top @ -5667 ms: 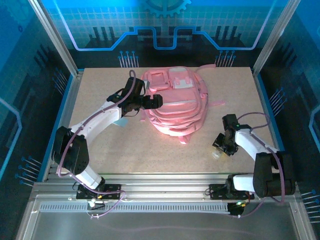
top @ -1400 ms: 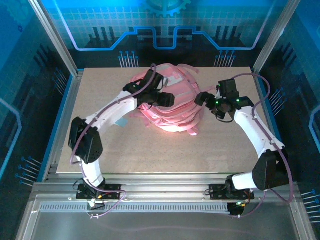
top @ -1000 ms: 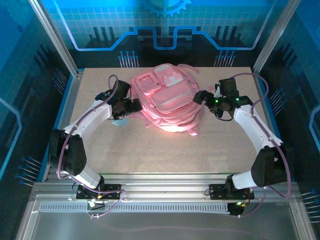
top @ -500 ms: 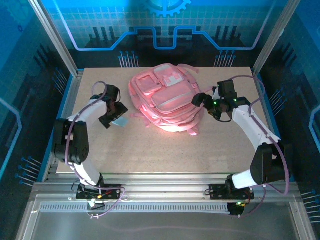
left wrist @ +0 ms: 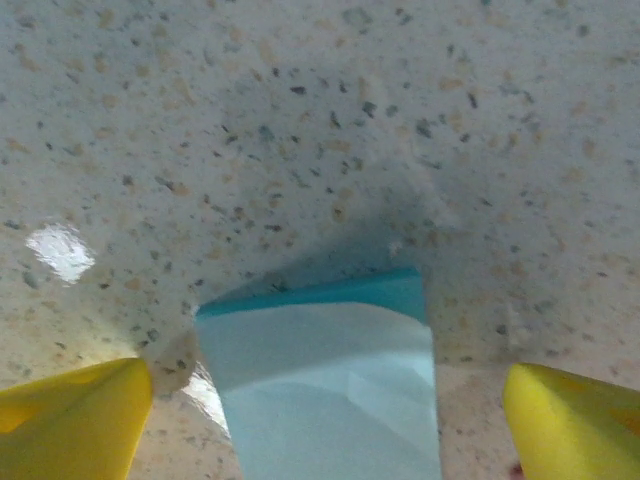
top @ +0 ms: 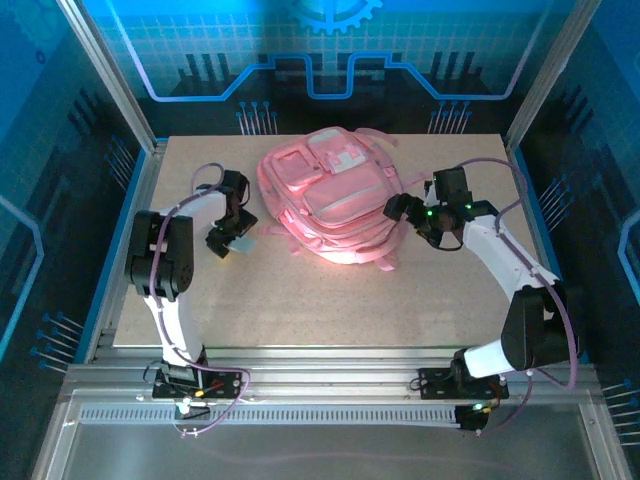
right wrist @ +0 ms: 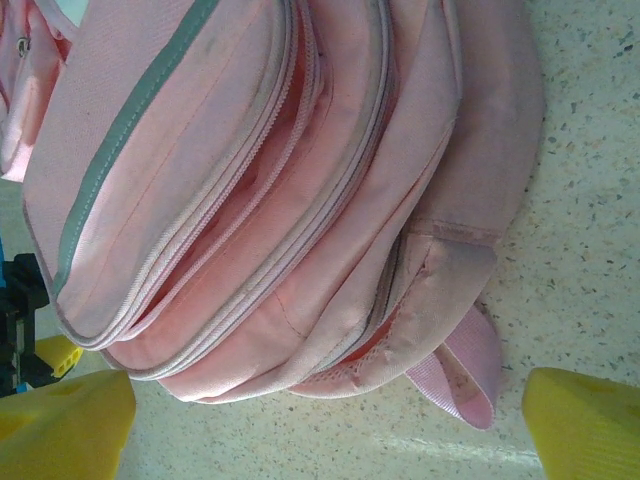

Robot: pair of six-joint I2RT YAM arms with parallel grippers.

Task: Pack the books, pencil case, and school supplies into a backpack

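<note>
The pink backpack (top: 328, 198) lies front-up in the middle of the table, its zipped edges (right wrist: 250, 200) close in the right wrist view. My right gripper (top: 395, 209) stands open at its right side, yellow fingertips (right wrist: 585, 420) wide apart over the bag's lower corner and a strap loop (right wrist: 465, 372). A light-blue flat square piece (left wrist: 325, 385), one of the school supplies, lies on the table left of the bag (top: 241, 243). My left gripper (left wrist: 325, 435) is open and low over it, a finger on either side, not touching. The books and pencil case are out of view.
The speckled tabletop (top: 300, 300) is bounded by metal rails (top: 135, 220) on both sides and the front. Pink straps (top: 380, 262) trail from the backpack's near edge toward the table's middle.
My left arm has swung away from the backpack, left and down to the light-blue piece. The backpack has turned slightly. My right gripper has risen and moved from the table's front right to the bag's right side.
</note>
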